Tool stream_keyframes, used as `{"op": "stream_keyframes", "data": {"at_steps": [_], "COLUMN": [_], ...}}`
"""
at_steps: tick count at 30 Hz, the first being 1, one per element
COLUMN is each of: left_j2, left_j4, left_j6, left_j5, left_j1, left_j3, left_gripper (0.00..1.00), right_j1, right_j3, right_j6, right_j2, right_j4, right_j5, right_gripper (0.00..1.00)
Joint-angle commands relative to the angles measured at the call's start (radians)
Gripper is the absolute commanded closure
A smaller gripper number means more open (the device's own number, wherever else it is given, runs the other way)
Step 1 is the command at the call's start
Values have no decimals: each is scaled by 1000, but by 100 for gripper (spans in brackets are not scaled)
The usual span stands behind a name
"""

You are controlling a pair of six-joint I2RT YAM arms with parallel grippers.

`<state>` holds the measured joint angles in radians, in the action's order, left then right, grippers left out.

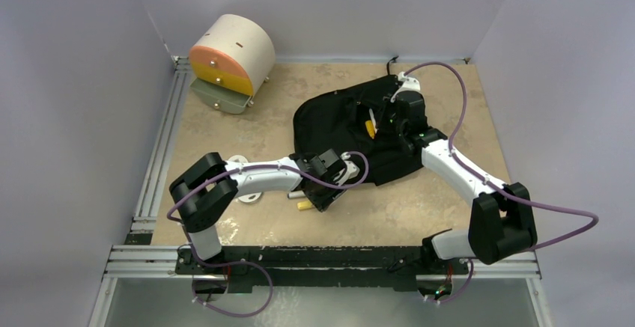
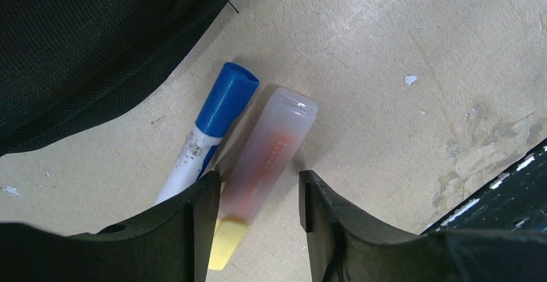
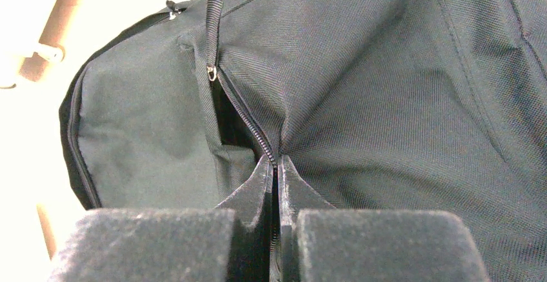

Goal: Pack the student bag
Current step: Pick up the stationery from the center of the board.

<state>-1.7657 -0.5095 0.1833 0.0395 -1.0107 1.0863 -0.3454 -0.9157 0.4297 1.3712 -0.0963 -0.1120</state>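
Note:
The student bag lies in the middle of the table, a black fabric backpack with its zipper partly undone and something yellow showing in the opening. My right gripper is shut on the bag's zipper edge, pinching the fabric by the slit. My left gripper hangs open just off the bag's near edge. A translucent orange highlighter with a yellow cap lies on the table between its fingers, close to the left one and with a gap to the right one. A blue-capped white marker lies beside it, outside the jaws.
A cream-and-orange cylindrical drawer box stands at the back left with its bottom drawer pulled out. A small white object lies by the left arm's forearm. Walls close the table on three sides, and a metal rail runs along its left edge.

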Motion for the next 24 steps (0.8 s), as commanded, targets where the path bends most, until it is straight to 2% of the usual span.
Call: {"op": "stream_keyframes", "data": {"at_steps": [1,10,18,24], "left_j2": [-10,-11,48,207], "left_j4": [37,38,40,160], "left_j6": [11,14,22,26], "left_j5": [25,23,34,95], "left_j1": [-8,-14,-16,-15], "left_j3": [-14,-12,7,-45], "left_gripper": [54,74,100,100], "right_j1": [-1,-1,-1,-1], "right_j3": [-22,-25,-20,-20], "right_j6": [22,23,26,23], "right_j2": [1,3,1,4], "right_j4": [-46,-43,-46,-46], "right_j5": [34,34,33,34], "right_gripper": [100,100,100,100]}}
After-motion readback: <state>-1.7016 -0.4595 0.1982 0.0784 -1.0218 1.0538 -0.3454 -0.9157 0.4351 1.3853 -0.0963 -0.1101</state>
